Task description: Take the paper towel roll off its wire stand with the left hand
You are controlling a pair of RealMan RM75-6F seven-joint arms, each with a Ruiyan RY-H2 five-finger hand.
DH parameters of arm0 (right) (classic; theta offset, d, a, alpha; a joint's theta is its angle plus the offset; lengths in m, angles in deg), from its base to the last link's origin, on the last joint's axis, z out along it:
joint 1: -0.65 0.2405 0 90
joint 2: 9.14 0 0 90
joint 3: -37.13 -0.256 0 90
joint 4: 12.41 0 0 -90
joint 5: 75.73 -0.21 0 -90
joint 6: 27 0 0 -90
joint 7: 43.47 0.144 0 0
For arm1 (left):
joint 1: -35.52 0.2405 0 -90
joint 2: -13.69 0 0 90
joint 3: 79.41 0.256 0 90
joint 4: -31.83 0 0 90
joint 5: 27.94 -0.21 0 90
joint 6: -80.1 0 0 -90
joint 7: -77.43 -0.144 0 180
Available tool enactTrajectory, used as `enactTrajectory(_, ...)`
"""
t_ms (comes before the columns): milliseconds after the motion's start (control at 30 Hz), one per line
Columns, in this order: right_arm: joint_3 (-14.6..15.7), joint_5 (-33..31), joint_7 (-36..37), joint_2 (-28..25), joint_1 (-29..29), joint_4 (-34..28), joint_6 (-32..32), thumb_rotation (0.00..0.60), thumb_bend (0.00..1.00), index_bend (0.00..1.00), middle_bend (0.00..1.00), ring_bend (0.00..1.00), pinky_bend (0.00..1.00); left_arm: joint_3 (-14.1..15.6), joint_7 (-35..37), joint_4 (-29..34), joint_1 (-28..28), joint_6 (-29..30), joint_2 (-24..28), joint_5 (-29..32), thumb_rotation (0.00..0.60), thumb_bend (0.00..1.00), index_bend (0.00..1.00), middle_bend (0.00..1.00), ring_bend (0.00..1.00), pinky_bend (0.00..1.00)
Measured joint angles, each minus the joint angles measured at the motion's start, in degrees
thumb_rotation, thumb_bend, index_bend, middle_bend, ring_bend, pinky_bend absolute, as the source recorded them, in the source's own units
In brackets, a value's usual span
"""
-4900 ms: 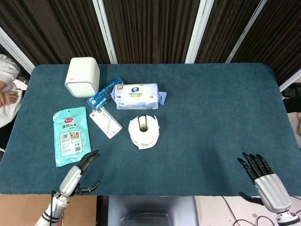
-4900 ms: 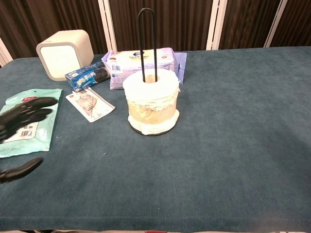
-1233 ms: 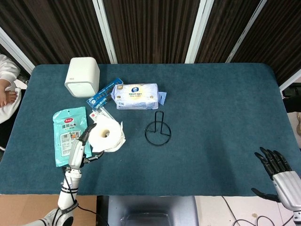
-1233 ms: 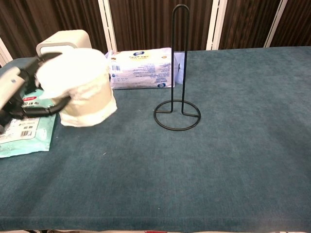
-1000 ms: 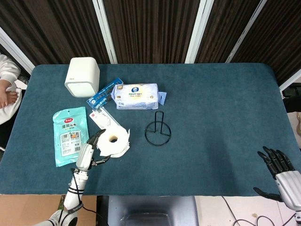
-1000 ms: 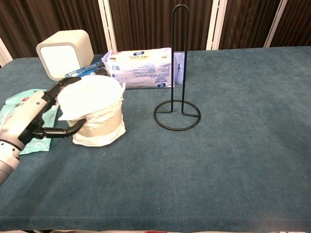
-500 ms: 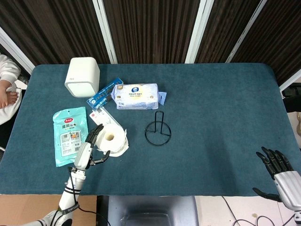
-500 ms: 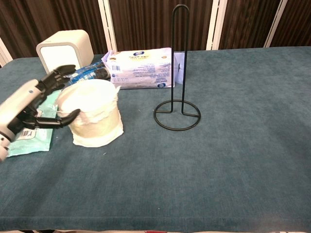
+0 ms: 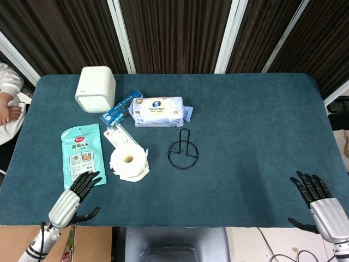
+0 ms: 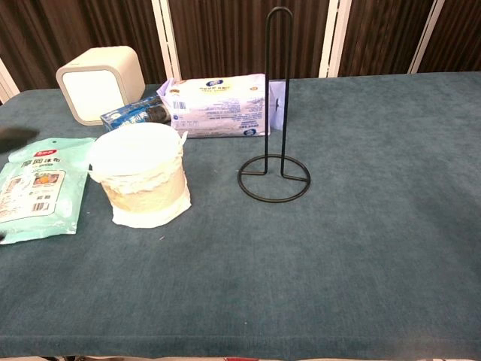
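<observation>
Since the paper towel roll (image 9: 129, 163) stands upright on the table, just left of the bare wire stand (image 9: 183, 151), the task looks done. Beyond the left hand's (image 9: 72, 200) fingertips and apart from them, the roll is touched by nothing; those fingers are spread and empty. So are the right hand's (image 9: 319, 204), well apart at the near edge. Nothing more seems needed except parking the arm.
</observation>
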Motion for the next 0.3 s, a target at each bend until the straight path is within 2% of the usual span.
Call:
enactTrajectory(133, 0.1, 0.1, -2.5, 0.8, 0.4, -0.7, 1.3, 0.600, 0.06, 0.00, 0.00, 0.00, 0.00, 0.9, -9.5, -6.0, 2.3, 0.0, -1.1, -0.5, 0.600, 0.37, 0.00, 0.00, 0.00, 0.00)
enactTrajectory(300, 0.2, 0.4, -3.0, 1.2, 0.5, -1.0, 1.3, 0.600, 0.06, 0.00, 0.00, 0.00, 0.00, -0.5, -18.0, -7.0, 4.2, 0.0, -2.4, 0.4, 0.600, 0.37, 0.00, 0.00, 0.00, 0.00)
